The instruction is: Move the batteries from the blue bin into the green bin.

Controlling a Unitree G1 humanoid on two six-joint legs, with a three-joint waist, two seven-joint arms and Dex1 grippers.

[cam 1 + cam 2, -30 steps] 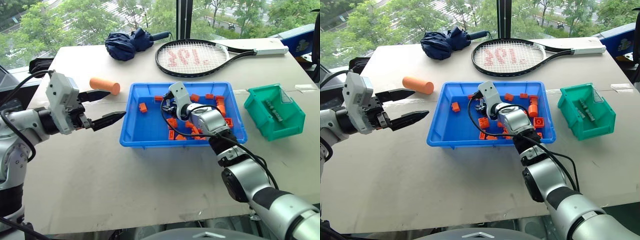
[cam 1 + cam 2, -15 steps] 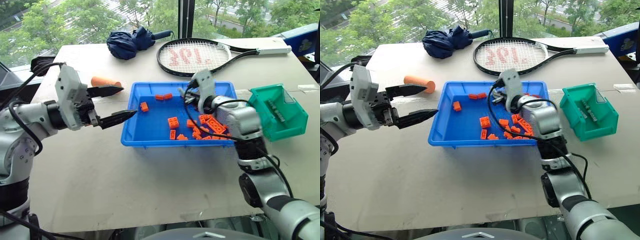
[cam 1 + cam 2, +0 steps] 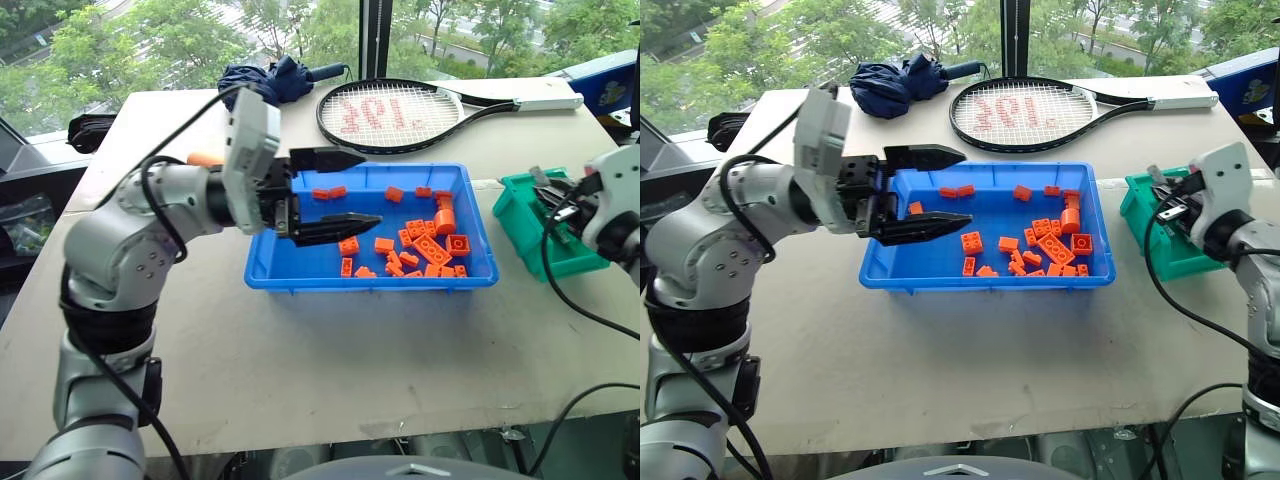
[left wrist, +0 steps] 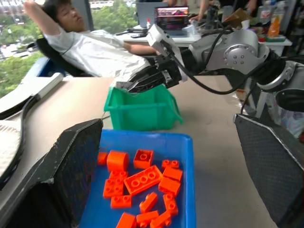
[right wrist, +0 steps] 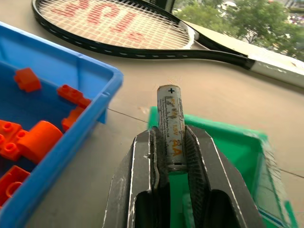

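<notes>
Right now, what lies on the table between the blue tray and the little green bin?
Nothing: between the blue tray and the green bin there is only a bare strip of the table, as the right eye view shows.

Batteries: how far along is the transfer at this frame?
Done: the green bin seems to hold earlier batteries, though the arm hides them. In hand: the right gripper is shut on a battery at the green bin's rim, not yet released. Left: the blue bin shows orange bricks and no battery I can make out. The left gripper hangs open over it.
</notes>
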